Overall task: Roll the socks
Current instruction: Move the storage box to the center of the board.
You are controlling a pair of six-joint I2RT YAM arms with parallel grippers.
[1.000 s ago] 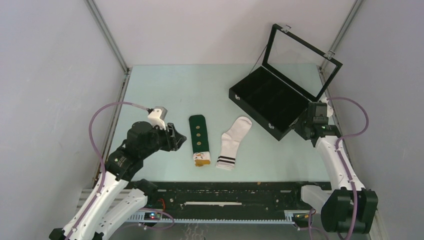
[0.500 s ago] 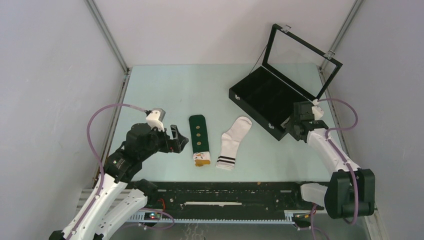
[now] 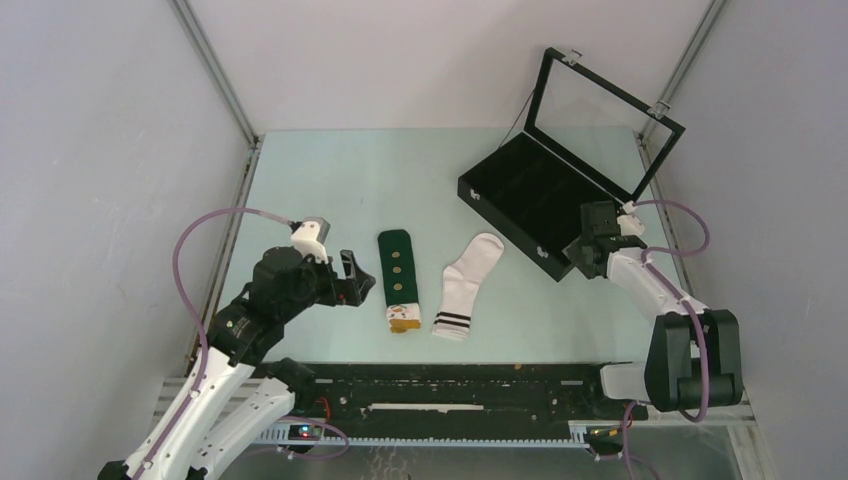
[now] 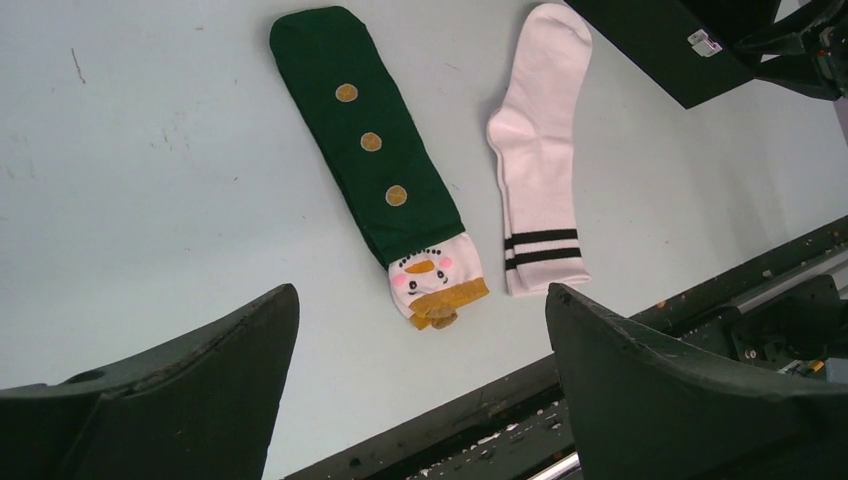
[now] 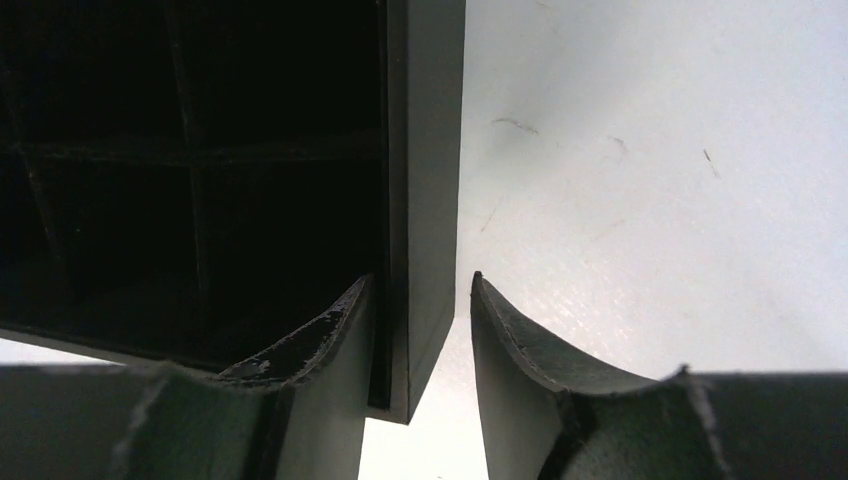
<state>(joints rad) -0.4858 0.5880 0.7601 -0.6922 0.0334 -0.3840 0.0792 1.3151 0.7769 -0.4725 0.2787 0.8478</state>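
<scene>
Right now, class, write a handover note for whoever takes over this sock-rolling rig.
Left claw: open, empty, beside the green sock.
Right claw: open, jaws straddling a wall of the black case, not clamped.
The green sock and the white sock lie flat on the table, side by side, apart.
Done: nothing rolled.
Left: roll both socks.

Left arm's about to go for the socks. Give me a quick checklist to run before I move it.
1. Left hand open and empty: ok.
2. Dark green dotted sock flat, unrolled, unobstructed: ok.
3. White sock with black cuff stripes lying apart from it: ok.
4. Right hand clear of the open black case: not ok, its fingers straddle a wall.
5. Right hand's grip on that wall: none.
</scene>
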